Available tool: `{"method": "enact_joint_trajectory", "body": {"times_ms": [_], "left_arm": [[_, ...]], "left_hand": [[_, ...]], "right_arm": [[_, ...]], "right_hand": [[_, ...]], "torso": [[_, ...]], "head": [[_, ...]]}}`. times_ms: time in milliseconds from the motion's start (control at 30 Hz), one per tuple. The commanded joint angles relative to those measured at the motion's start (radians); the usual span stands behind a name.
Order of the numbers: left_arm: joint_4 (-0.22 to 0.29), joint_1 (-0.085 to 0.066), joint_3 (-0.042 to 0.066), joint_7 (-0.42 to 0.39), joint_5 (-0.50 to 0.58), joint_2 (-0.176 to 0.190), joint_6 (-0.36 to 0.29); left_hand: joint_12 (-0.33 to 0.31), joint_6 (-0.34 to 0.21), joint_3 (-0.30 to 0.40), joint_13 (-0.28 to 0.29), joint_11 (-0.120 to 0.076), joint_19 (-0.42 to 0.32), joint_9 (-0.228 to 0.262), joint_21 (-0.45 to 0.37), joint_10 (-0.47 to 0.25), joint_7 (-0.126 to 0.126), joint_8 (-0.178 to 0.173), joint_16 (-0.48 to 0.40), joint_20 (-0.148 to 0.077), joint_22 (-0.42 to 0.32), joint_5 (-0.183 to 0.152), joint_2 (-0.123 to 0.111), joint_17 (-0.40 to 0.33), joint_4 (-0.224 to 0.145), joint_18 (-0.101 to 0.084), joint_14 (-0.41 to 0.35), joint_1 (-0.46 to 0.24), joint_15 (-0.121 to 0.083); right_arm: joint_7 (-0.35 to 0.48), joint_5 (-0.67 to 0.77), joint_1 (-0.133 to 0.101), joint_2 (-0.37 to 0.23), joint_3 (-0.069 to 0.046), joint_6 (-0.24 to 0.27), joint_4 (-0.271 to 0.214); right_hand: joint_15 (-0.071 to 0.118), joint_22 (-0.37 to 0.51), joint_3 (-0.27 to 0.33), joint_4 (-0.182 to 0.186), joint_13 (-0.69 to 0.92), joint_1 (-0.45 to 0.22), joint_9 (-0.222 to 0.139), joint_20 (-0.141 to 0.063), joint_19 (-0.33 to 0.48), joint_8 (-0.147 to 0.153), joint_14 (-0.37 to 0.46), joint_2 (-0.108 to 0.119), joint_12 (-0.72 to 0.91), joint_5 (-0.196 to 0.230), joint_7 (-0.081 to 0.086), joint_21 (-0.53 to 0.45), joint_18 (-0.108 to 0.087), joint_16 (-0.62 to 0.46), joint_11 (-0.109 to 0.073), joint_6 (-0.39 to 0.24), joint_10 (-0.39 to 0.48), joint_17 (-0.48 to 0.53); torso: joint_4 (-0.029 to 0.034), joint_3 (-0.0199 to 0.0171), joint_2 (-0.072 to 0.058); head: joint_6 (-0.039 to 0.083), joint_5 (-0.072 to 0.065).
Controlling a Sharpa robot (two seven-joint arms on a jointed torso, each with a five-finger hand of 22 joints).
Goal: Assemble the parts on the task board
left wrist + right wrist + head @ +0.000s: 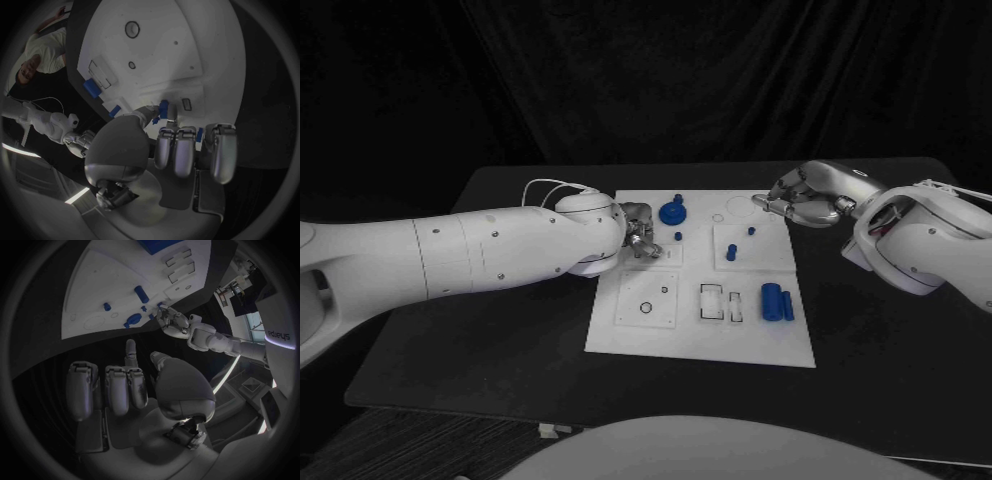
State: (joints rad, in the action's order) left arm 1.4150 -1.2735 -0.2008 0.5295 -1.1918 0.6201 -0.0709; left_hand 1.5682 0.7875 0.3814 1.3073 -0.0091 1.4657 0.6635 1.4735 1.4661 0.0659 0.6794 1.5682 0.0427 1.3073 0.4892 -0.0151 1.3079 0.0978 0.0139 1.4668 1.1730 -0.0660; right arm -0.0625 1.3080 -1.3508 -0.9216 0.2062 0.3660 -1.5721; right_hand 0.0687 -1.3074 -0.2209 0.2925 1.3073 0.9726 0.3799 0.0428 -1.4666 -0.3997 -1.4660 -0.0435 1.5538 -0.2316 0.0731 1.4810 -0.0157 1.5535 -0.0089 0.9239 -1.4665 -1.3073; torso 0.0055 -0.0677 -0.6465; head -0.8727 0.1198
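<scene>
Two hands flank your task board point(704, 345): left hand point(640, 234) pinches a small blue part point(164, 109); right hand point(803, 205) hovers curled, holding nothing.

A robotics laboratory test cell. A black table point(516, 330) stands before a black curtain backdrop point(646, 80); on it lies a white task board point(689, 335) with machined recesses and small blue parts point(772, 301). Two white robot arms reach over it, the left arm point(459, 255) trailing exposed cabling.
</scene>
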Motion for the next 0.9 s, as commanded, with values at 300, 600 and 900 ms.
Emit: {"method": "enact_joint_trajectory", "body": {"times_ms": [300, 600, 900], "left_arm": [[-0.005, 0.018, -0.011, 0.006, 0.009, -0.01, 0.077], [-0.006, 0.018, -0.011, 0.009, 0.009, -0.01, 0.092], [-0.008, 0.018, -0.011, 0.005, 0.009, -0.011, 0.096]], "left_hand": [[0.003, 0.003, 0.056, 0.264, -0.017, 0.041, -0.084, -0.02, 0.105, -0.016, -0.002, 0.003, -0.005, 0.226, -0.14, 0.008, 0.263, -0.069, 0.015, 0.104, -0.043, -0.01], [0.003, 0.001, -0.008, 0.264, -0.008, 0.035, -0.15, -0.035, 0.105, -0.005, -0.038, 0.003, -0.001, 0.222, -0.229, 0.01, 0.263, -0.002, 0.017, 0.104, -0.076, -0.003], [0.003, 0.005, -0.057, 0.264, 0.002, 0.031, -0.191, -0.045, 0.105, 0.005, -0.068, 0.003, 0.007, 0.219, -0.282, 0.013, 0.263, 0.051, 0.019, 0.104, -0.103, 0.005]], "right_arm": [[-0.014, 0.001, 0.006, -0.002, -0.001, -0.008, -0.001], [-0.014, 0.001, 0.007, -0.002, -0.001, -0.008, -0.001], [-0.014, 0.001, 0.008, -0.001, -0.001, -0.01, 0.0]], "right_hand": [[-0.004, -0.228, -0.004, 0.0, 0.215, 0.006, 0.001, 0.005, -0.049, -0.007, -0.091, -0.004, -0.007, 0.004, -0.002, -0.005, -0.011, -0.007, 0.004, -0.006, -0.076, -0.211], [-0.004, -0.228, -0.004, 0.0, 0.213, 0.006, 0.002, 0.005, -0.049, -0.007, -0.091, -0.004, -0.008, 0.004, -0.002, -0.005, -0.011, -0.006, 0.004, -0.006, -0.075, -0.212], [-0.004, -0.228, -0.004, 0.0, 0.213, 0.006, 0.002, 0.005, -0.049, -0.007, -0.091, -0.004, -0.008, 0.004, -0.002, -0.005, -0.011, -0.006, 0.004, -0.006, -0.075, -0.212]], "torso": [[0.0003, -0.0004, 0.0], [0.0004, -0.0003, 0.0], [0.0004, -0.0004, 0.0]], "head": [[0.0, -0.002], [0.0, -0.001], [0.0, -0.002]]}}
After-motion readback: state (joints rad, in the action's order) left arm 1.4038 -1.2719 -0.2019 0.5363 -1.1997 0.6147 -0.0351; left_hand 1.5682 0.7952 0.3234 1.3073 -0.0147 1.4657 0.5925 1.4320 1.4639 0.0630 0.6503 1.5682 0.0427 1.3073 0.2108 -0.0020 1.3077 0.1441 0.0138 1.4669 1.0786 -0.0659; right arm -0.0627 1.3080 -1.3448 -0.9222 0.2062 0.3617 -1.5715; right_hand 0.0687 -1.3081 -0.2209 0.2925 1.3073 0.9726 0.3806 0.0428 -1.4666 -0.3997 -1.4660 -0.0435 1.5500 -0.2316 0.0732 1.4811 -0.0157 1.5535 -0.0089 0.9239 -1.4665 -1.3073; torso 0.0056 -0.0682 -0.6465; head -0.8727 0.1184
